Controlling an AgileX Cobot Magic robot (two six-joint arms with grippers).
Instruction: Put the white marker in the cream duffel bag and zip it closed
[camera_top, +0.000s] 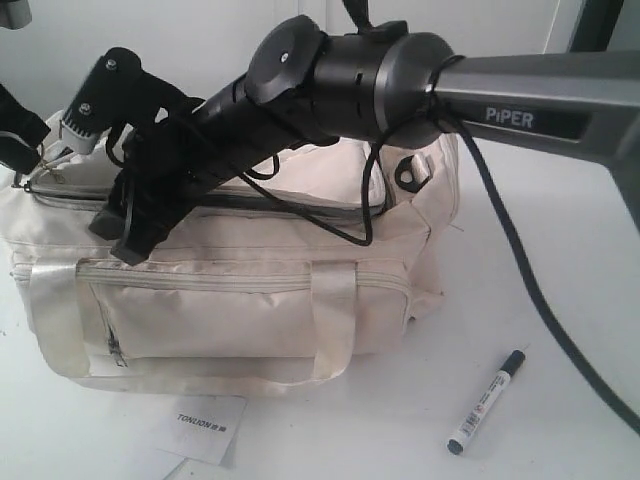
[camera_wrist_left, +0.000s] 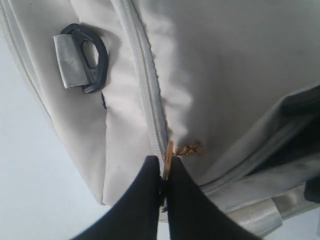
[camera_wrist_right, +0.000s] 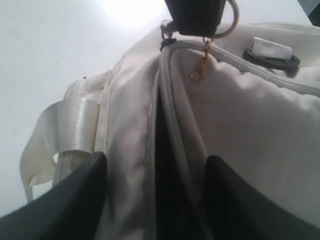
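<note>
The cream duffel bag (camera_top: 250, 300) sits on the white table with its top zipper partly open, showing a dark slit (camera_wrist_right: 162, 150). My left gripper (camera_wrist_left: 165, 167) is shut on the gold zipper pull (camera_wrist_left: 168, 154) at the bag's left end (camera_top: 22, 150). My right gripper (camera_wrist_right: 156, 172) reaches across the bag top (camera_top: 130, 235), open, with one finger on each side of the slit and nothing held. The white marker (camera_top: 487, 402) with its black cap lies on the table to the right of the bag, apart from both grippers.
A white paper tag (camera_top: 205, 425) printed TONLION lies in front of the bag. A black buckle (camera_wrist_left: 85, 57) sits on the bag's end. The right arm's cable (camera_top: 530, 290) trails over the table near the marker. My left gripper body (camera_wrist_right: 195, 15) shows in the right wrist view.
</note>
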